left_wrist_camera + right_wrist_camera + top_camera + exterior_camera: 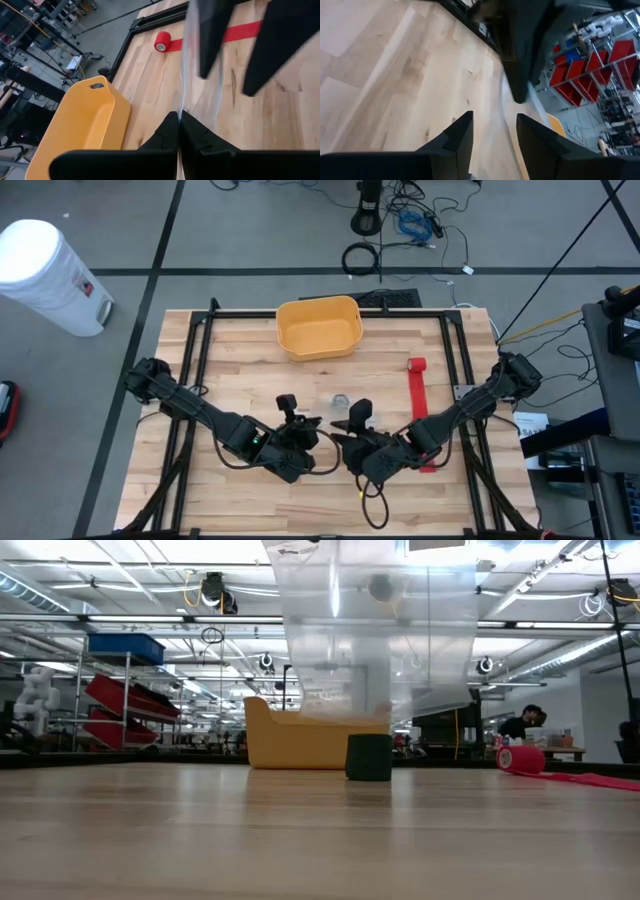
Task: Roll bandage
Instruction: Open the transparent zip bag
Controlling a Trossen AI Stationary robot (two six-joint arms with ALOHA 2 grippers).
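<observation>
- My left hand (178, 132) is clamped shut on a clear plastic sheet (186, 65), a wrapper by the look of it, held up over the middle of the surface (240, 380).
- My right hand (492, 130) sits just beside it at centre bottom of the high view, fingers apart around the sheet's edge but not pressing it.
- The red bandage (417, 395) lies at centre right of the high view, its rolled end (162, 41) toward the yellow bin (318, 326) and its tail stretched flat toward the near edge. Neither hand touches it.
- To do this step well, I judge I should get the plastic out of the way first, then go for the rolled end and turn it along the tail, keeping the strip straight.
- The surface is pale butcher-block wood in a black frame; a small dark cylinder (369, 757) stands near the bin.
- Beyond: grey floor, a white bin (45, 270) at upper left, cables, red shelving, and a person (522, 723) seated far off.
</observation>
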